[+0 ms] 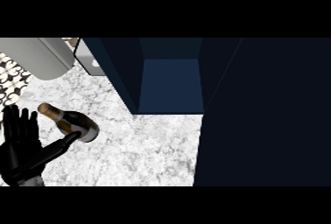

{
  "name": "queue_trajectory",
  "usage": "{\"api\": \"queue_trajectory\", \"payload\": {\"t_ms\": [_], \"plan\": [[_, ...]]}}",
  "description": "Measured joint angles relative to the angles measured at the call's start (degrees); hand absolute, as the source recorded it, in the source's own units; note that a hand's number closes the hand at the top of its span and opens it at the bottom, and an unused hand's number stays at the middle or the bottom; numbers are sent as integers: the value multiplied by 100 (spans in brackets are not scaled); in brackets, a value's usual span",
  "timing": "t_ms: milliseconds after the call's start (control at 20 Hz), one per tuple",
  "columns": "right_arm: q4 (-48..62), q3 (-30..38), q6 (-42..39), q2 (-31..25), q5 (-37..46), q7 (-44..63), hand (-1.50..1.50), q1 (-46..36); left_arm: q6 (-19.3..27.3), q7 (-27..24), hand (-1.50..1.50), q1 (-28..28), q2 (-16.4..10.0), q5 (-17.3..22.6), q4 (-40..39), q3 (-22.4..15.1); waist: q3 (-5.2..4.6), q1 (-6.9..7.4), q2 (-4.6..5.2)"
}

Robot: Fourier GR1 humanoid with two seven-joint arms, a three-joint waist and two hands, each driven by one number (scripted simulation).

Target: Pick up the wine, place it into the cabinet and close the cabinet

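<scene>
Wine bottle (72,122) on counter (142,148), left hand (22,151) beside it, fingers (26,120) straight, cabinet (171,83) open

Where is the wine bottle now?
Head view: the wine bottle stands on the counter at the left, by the thumb of the left hand, left of the open cabinet.

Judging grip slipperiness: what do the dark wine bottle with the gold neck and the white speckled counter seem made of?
Dark wine bottle: probably glossy glass, given pale highlights on its body; the gold neck looks like foil. White speckled counter: likely marble or similar stone, from grey mottled veining.
</scene>
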State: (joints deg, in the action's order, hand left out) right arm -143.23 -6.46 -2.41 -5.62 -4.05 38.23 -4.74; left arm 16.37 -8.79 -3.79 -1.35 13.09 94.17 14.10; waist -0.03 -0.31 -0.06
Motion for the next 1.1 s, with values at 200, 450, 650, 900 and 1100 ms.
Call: {"api": "queue_trajectory", "payload": {"t_ms": [200,450,650,900,1100], "plan": [[16,-73,-21,63,18,-150,-150,92,-217,-215,-150,-62,-14,91,-298,38,0,7,-1],[8,-138,-46,92,32,-207,-150,192,-540,-537,-150,17,-111,224,-797,135,1,5,-1],[16,-143,-8,96,45,-101,-150,54,-662,-823,-150,203,-105,291,-1272,189,0,5,1],[22,-88,-29,101,47,-125,-150,74,-760,-1114,-150,387,-161,346,-1735,276,2,5,2],[23,50,-140,34,-2,-123,-150,69,-817,-1329,-150,553,-190,384,-2127,312,2,-1,2]]}}
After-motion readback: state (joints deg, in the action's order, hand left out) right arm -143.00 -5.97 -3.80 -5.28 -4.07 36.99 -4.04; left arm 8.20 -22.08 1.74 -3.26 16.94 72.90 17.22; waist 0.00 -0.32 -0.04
